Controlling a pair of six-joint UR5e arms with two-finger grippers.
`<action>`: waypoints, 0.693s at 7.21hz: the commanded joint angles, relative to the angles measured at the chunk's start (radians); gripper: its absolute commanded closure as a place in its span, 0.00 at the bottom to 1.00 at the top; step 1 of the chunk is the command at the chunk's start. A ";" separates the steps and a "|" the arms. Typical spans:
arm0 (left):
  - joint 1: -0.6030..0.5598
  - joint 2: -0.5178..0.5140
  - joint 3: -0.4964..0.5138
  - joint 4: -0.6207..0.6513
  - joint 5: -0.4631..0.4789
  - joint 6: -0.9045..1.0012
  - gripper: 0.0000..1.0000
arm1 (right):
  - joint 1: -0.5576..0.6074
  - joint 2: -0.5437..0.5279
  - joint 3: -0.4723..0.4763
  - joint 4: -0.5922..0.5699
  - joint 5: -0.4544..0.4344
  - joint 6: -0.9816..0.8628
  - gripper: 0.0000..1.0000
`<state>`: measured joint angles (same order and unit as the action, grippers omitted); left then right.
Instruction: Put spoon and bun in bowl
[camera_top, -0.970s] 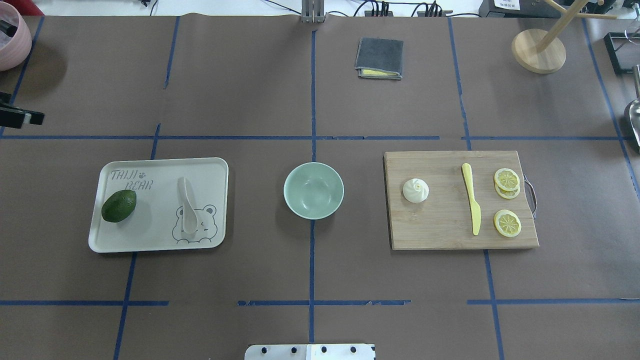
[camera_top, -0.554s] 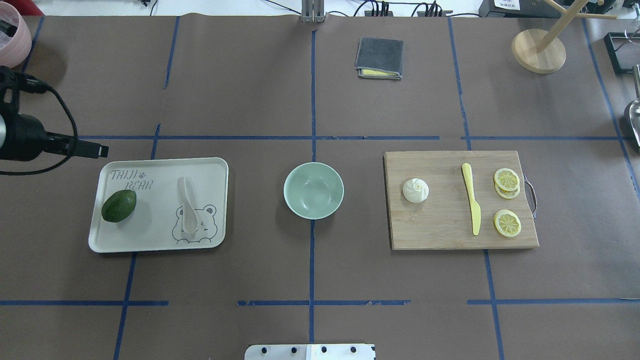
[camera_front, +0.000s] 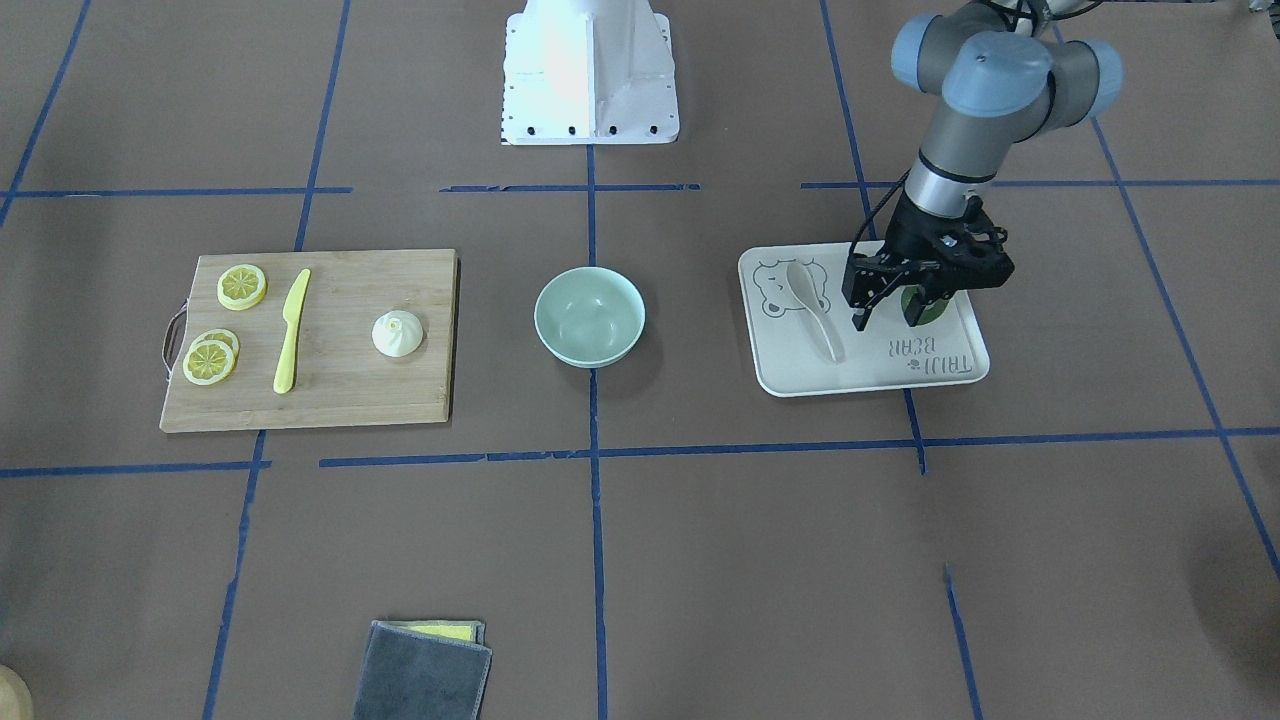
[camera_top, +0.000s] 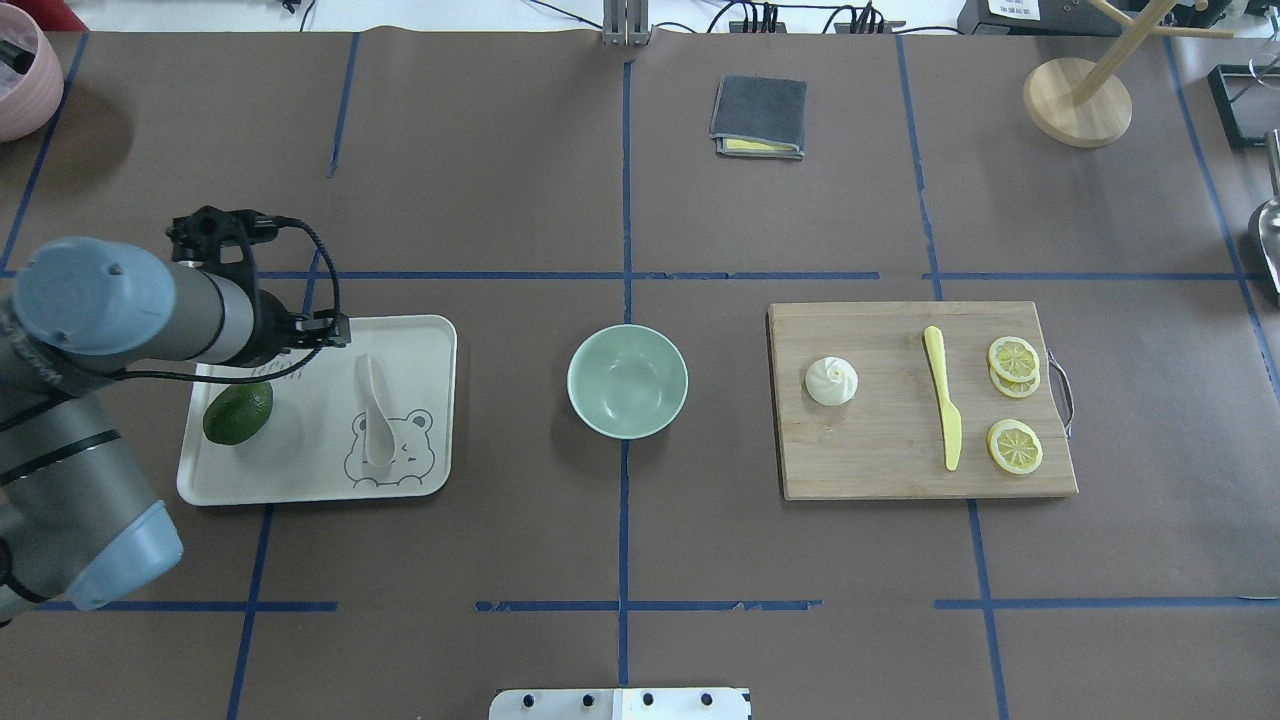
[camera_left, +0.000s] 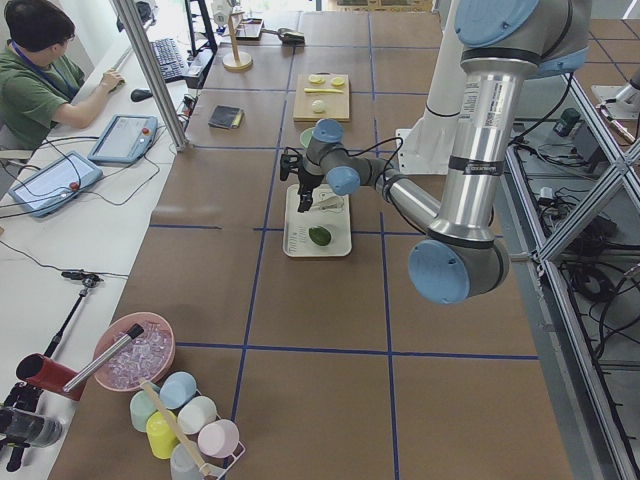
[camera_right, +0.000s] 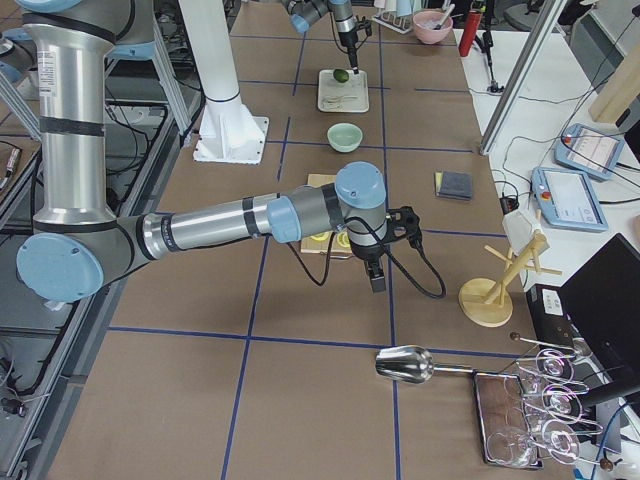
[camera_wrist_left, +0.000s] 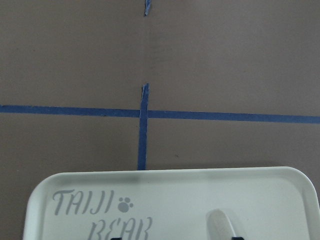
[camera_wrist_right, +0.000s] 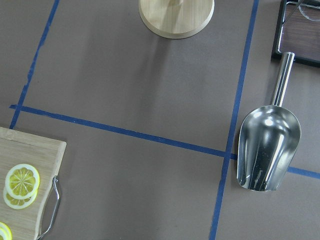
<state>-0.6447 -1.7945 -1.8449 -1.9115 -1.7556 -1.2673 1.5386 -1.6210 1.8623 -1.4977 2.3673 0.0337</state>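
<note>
Tabletop, brown w/ blue tape lines, carries everything. L arm reaches in over the tray; its jaws are spread wide and hold nothing, between the spoon handle and the green fruit in the front view. R arm shows only in the right side view, stretched out high near the board's handle end. Can't tell from there if its jaws are wide or narrow.

Wooden cutting board lies on the robot's right. Cream tray w/ a bear print lies on its left. Mint bowl stands between the 2, apart from both, w/ nothing in it.

Yellow knife lies along the board's middle. Spoon lies flat on the tray, scoop on the bear print, handle pointing away from the robot. Green fruit sits at the tray's outer end, well apart from the spoon. Bun sits upright at the board's end nearest the bowl. 3 lemon slices lie beyond the knife, 2 of them overlapping.
</note>
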 joint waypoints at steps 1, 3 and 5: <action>0.056 -0.057 0.050 0.020 0.034 -0.075 0.40 | 0.000 0.000 0.000 -0.001 0.000 0.000 0.00; 0.069 -0.052 0.050 0.023 0.036 -0.075 0.39 | 0.000 0.000 0.000 -0.001 0.001 0.000 0.00; 0.097 -0.052 0.058 0.025 0.036 -0.075 0.39 | 0.000 0.000 0.000 -0.001 0.001 0.000 0.00</action>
<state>-0.5645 -1.8469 -1.7917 -1.8882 -1.7199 -1.3418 1.5386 -1.6214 1.8623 -1.4987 2.3683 0.0338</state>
